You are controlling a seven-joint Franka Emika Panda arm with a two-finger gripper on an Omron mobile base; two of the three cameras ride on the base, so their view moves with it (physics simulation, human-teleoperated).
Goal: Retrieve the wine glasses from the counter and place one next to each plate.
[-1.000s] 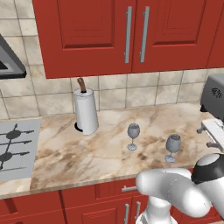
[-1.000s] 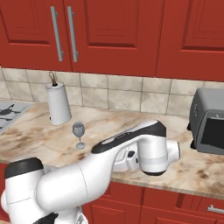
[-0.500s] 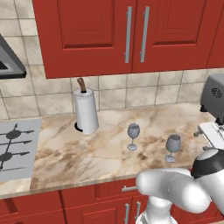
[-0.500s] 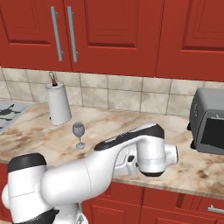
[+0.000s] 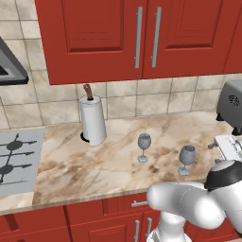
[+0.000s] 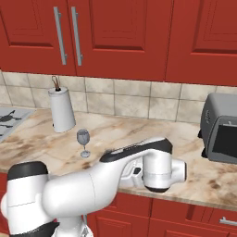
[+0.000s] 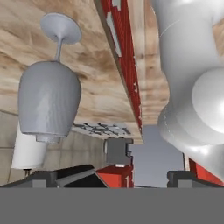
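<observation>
Standing untouched on the counter, both wine glasses say the task has hardly begun: neither has been lifted, and no plate is in sight from here, so I judge both placings are still to come. The pincer is spread wide and holds nothing. In the hand view the nearer glass looms close ahead of the finger tips and off to one side of them, seen upside down because the hand is rolled over, its foot pointing away across the stone top. It is not between the fingers, and nothing touches it. From the left base camera this same glass stands near the counter's front edge, just beside the arm's dark joint. The other glass stands further from the pincer, toward the paper towel roll, which is further off again. What remains, by my reading, is to line up on the near glass, grip it, carry it to a plate, then repeat for the second.
</observation>
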